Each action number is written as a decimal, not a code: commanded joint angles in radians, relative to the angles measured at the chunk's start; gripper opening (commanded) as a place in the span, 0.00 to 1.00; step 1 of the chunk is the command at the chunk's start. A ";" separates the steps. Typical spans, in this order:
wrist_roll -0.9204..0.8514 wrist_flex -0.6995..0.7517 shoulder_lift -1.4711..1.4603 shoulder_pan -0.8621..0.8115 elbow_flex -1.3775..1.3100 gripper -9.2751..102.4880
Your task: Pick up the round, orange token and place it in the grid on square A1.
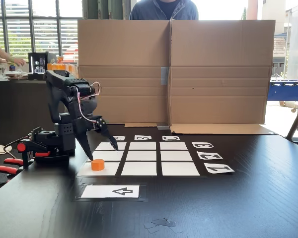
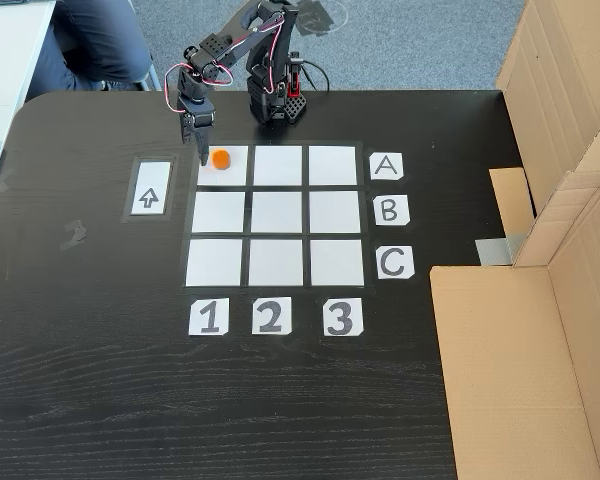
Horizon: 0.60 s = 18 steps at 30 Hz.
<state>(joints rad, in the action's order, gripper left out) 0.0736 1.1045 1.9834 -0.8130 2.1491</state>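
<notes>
— So, looking for the token (image 2: 220, 158): resting where?

— Sitting upright on square A1 (image 2: 232, 177), the corner cell of the grid (image 2: 276, 212) lining up with label A (image 2: 385, 166) and label 1 (image 2: 208, 317). Lying toward the arm's side of the cell, yet inside the white, not straddling a black gap.

— Gripping it, or letting go?

— Letting go, judging by the jaws: standing spread wide and pinching nothing. Hanging point-down from the arm (image 1: 64, 94), with one tip staying well above the surface (image 2: 280, 400) just beside the token and the other tip raised, well apart, over the next cell.

— Why spreading so wide?

— Probably clearing the token's sides, so as to be lifting away without dragging or tipping it.

— Meaning what for the task?

— Looking as good as done: standing free in the right cell, touching paper alone. Remaining, by this reading: raising the arm straight up, then folding back toward its base.

— Risking anything?

— Catching the token with the lower tip while swinging sideways. Being short and light, probably sliding across the paper rather than resisting.

— And the arrow card (image 2: 150, 188)?

— Lying just beside A1, outside the grid, pointing along it. Serving as a marker, seemingly, not as a cell.
</notes>
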 commanded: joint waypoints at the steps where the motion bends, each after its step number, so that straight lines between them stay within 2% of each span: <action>1: 0.006 0.000 0.083 -0.043 -0.044 0.41; 18: -0.012 0.006 0.545 -0.376 -0.038 0.41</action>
<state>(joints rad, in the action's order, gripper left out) 0.0690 1.1060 2.4605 -1.1382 2.1430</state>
